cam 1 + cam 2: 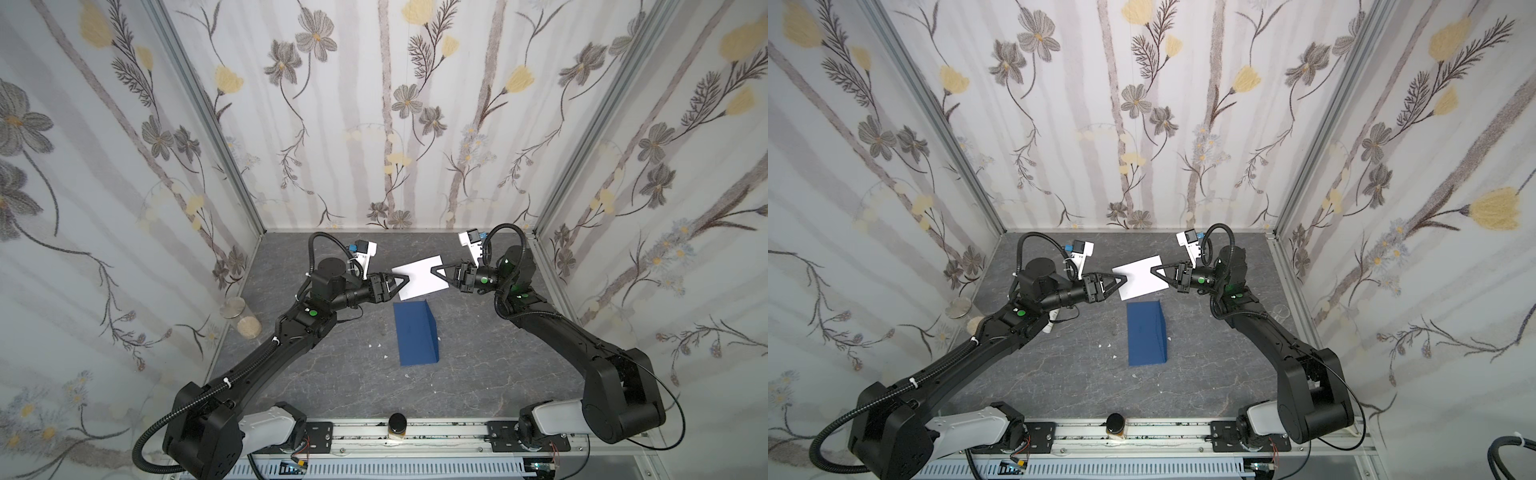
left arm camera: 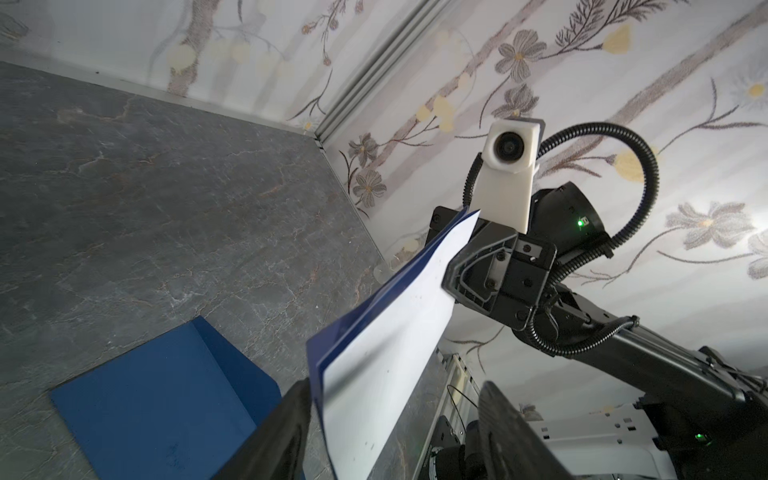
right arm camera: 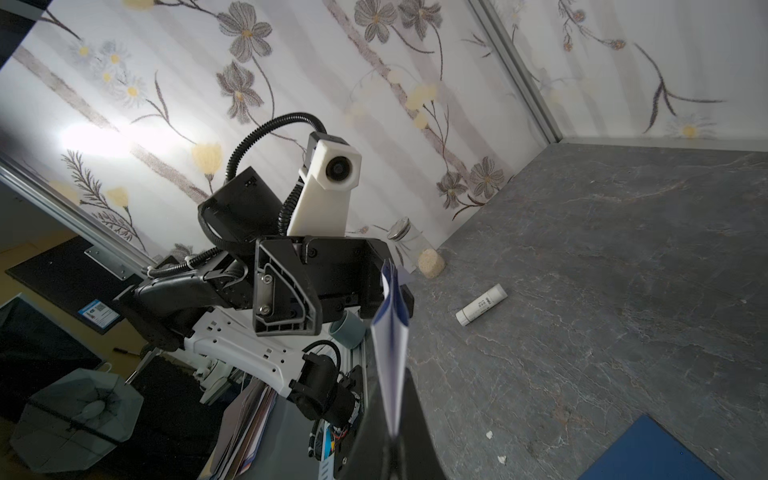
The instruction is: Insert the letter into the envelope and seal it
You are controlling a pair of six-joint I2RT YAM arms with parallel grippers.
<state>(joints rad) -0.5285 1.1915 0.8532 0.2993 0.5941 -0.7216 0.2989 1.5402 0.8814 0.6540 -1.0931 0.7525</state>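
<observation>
Nearest, a dark-lidded jar sits on the front rail, and beyond it the envelope lies with its flap lifted on the grey marbled table among paper scraps. Farther on, the letter is held off the table, pinched at one end by the clenched right gripper, while the left gripper stands released around the other end. A glue stick, its print too small to read, and a glass jar lie toward the flowered left wall.
</observation>
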